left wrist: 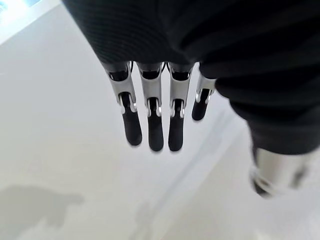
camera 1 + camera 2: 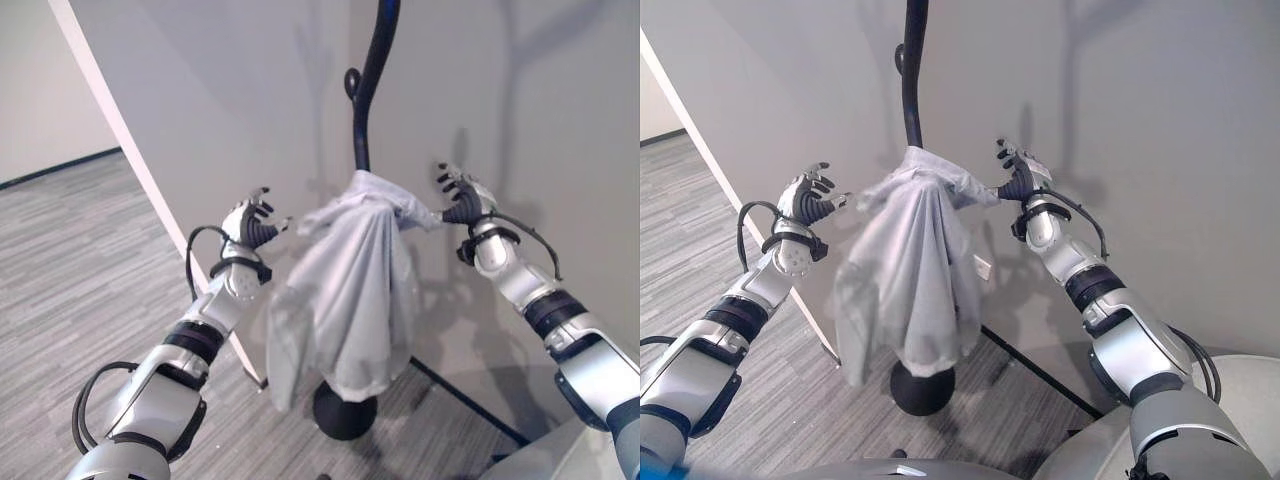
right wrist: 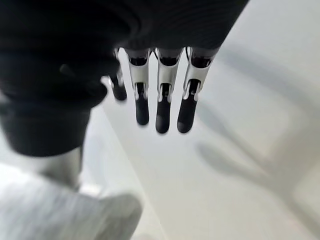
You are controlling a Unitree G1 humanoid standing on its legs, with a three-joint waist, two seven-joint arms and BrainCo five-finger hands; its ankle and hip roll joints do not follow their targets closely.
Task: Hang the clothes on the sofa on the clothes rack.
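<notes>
The pale grey, soft cloth garment (image 2: 350, 290) drapes limply over the black metal clothes rack (image 2: 368, 100), looking light and prone to slipping. Both the left hand (image 2: 250, 222) and right hand (image 2: 460, 196) hover beside its shoulders, fingers straight, holding nothing; the bunched top is the best hold.

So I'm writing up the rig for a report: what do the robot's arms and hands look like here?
Both arms are silver-grey shells with black bands at the joints and a black cable looping beside each forearm. The left hand and right hand have a dark ribbed cover over the palm and thumb base. Their fingers are silver segments with dark rounded tips.
</notes>
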